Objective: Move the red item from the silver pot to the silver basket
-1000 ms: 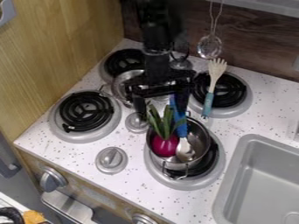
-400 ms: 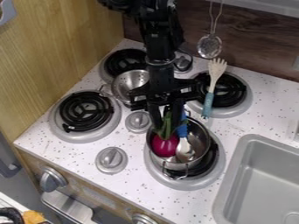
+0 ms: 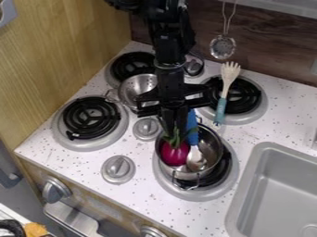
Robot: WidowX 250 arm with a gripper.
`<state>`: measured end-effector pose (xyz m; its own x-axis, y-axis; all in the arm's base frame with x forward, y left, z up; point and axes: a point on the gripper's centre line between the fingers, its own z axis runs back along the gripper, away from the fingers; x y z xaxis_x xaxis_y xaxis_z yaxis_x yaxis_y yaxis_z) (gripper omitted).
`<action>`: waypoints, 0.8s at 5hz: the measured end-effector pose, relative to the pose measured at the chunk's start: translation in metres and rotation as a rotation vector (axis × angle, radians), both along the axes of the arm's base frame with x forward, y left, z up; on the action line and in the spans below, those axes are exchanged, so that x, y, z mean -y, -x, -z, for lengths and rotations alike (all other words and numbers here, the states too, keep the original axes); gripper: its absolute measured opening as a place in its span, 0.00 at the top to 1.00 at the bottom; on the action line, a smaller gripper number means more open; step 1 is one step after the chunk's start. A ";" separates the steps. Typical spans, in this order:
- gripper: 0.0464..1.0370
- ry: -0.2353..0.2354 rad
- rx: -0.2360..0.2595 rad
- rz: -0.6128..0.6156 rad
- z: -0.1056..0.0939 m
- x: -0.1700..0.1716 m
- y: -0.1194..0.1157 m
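Camera view: round onion [image 3: 174, 154] sits in shiny pot [image 3: 179, 174].

A round, purplish-red vegetable [image 3: 174, 154] is sitting green leaves up in a silver metal pot [image 3: 213, 147]; a perforated silver metal basket [image 3: 137, 87] is resting toward the desk's [image 3: 142, 187] back-left corner.

Spoon [image 3: 196, 159] obstacle beside red item [image 3: 174, 154]

The fingers [image 3: 168, 116] pinch the leaves of the red onion [image 3: 174, 153] in the near silver pot [image 3: 213, 145], beside a spoon [image 3: 196, 159]; the silver basket [image 3: 132, 90] stands farther left on the bench [image 3: 88, 166].
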<state>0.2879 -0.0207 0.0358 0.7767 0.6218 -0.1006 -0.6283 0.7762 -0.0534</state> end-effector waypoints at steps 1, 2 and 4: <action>0.97 -0.004 -0.004 -0.012 -0.001 0.002 0.000; 0.97 -0.032 -0.009 -0.005 -0.008 0.003 -0.002; 0.97 -0.081 -0.014 -0.014 -0.024 0.001 -0.006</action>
